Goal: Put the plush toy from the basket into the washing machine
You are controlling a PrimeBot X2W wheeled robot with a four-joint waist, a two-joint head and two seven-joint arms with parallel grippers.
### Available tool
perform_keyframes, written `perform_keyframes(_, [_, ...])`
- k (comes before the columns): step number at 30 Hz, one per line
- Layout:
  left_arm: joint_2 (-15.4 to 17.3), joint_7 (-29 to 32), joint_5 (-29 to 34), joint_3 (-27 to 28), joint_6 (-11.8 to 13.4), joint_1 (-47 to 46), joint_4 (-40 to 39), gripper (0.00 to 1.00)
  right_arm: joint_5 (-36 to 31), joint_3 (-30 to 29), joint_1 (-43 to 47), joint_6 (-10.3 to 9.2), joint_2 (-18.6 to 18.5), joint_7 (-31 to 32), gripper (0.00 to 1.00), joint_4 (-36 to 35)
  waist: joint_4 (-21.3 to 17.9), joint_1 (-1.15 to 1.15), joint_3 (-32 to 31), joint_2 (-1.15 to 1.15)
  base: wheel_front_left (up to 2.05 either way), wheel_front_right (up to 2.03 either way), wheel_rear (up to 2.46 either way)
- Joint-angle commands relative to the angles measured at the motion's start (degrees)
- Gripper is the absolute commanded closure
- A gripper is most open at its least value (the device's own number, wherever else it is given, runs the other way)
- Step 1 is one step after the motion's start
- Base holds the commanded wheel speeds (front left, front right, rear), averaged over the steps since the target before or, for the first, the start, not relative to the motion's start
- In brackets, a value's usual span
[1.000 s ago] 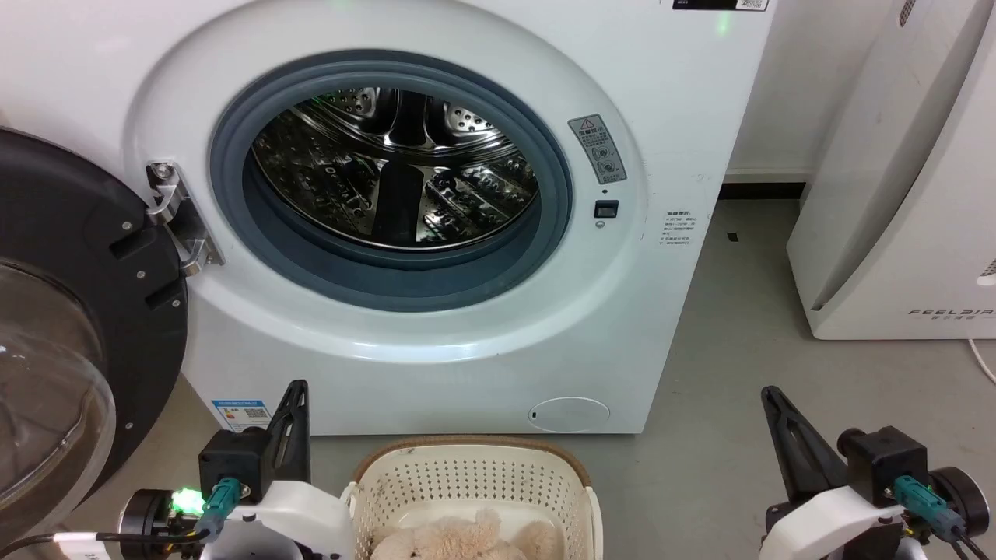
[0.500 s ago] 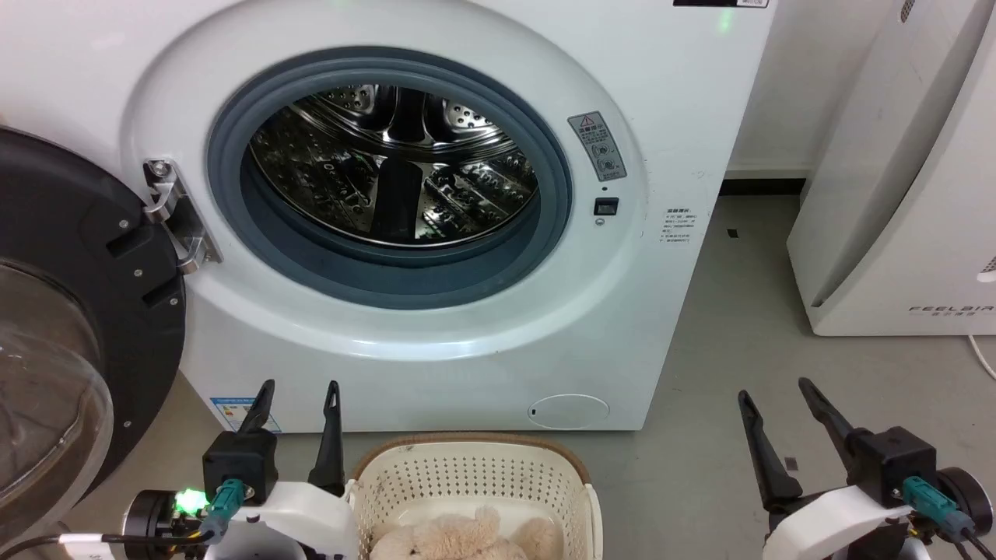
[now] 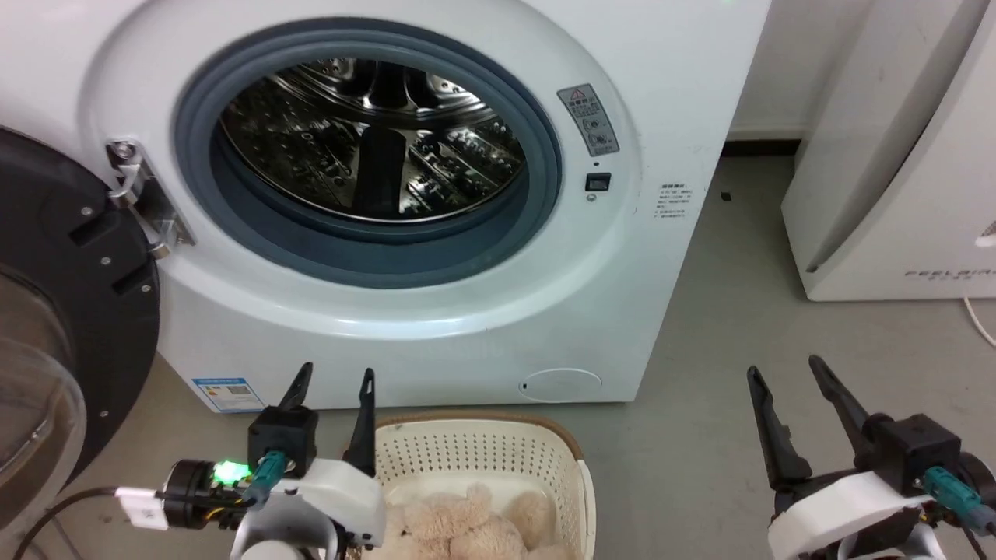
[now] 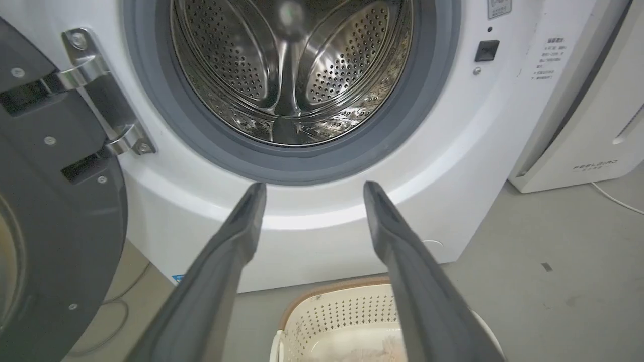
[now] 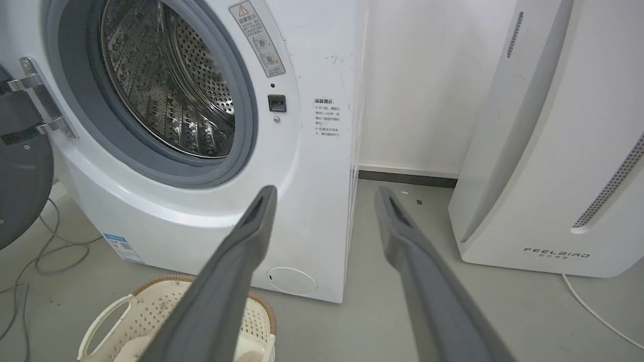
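Head view: the plush toy [image 3: 459,529] lies in the basket [image 3: 482,447], just right of the spread left gripper [image 3: 336,369] and well apart from the spread right gripper [image 3: 783,365]. Left wrist view: the basket lies below this gripper. Right wrist view: the basket is off at lower left, so I judge the left arm nearer.

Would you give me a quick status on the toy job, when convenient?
Left hand open, empty, by basket. Right hand open, empty. Plush toy in basket, untouched. Washing machine door open, nothing blocking.

A white appliance [image 3: 895,155] stands on the grey floor [image 3: 724,334], a white cable [image 3: 976,320] beside it.
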Motion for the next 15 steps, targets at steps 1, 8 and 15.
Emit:
perform_keyframes(1, [0.3,-0.6,0.4,-0.7,-0.2,-1.8,1.6,0.0,0.7,-0.2,-1.2,0.01,0.0,-0.7,0.0,-0.5,-0.5,0.0,0.9,0.0,0.0,0.0,0.0])
perform_keyframes(8, [0.6,-1.3,1.2,-2.6,-0.7,-5.9,8.6,0.0,2.1,-0.4,-2.7,0.01,0.0,-1.5,0.0,-1.0,-1.8,0.0,4.3,0.0,0.0,0.0,0.0])
perform_keyframes(15, [1.5,-0.5,2.2,-4.8,-1.4,-10.1,14.7,0.0,3.5,-0.8,-4.6,0.01,0.0,-2.4,0.0,-1.6,-2.7,0.0,8.5,0.0,0.0,0.0,0.0])
